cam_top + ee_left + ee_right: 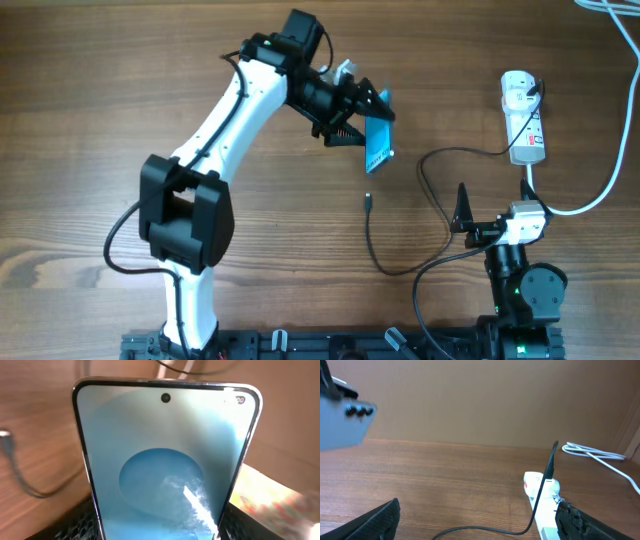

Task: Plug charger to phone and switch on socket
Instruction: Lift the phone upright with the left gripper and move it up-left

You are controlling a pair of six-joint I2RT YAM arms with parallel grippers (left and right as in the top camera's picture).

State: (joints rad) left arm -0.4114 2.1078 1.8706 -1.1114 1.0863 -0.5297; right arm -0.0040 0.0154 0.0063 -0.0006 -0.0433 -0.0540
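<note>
My left gripper (362, 108) is shut on the phone (379, 142) and holds it tilted above the table. In the left wrist view the phone's turquoise screen (165, 465) fills the frame between the fingers (160, 527). The charger is a thin black cable (385, 268) whose connector tip (368, 200) lies on the table just below the phone. The tip also shows in the left wrist view (5, 435). The white socket (525, 120) lies at the right with a black plug in it. My right gripper (494, 203) is open and empty just below the socket (542, 497). The cable (485, 531) runs in front of its fingers.
A thick white cord (610, 180) curves from the socket to the table's right edge and also shows in the right wrist view (600, 455). The phone's grey back (340, 425) shows at the top left of the right wrist view. Bare wooden table (100, 100) lies to the left.
</note>
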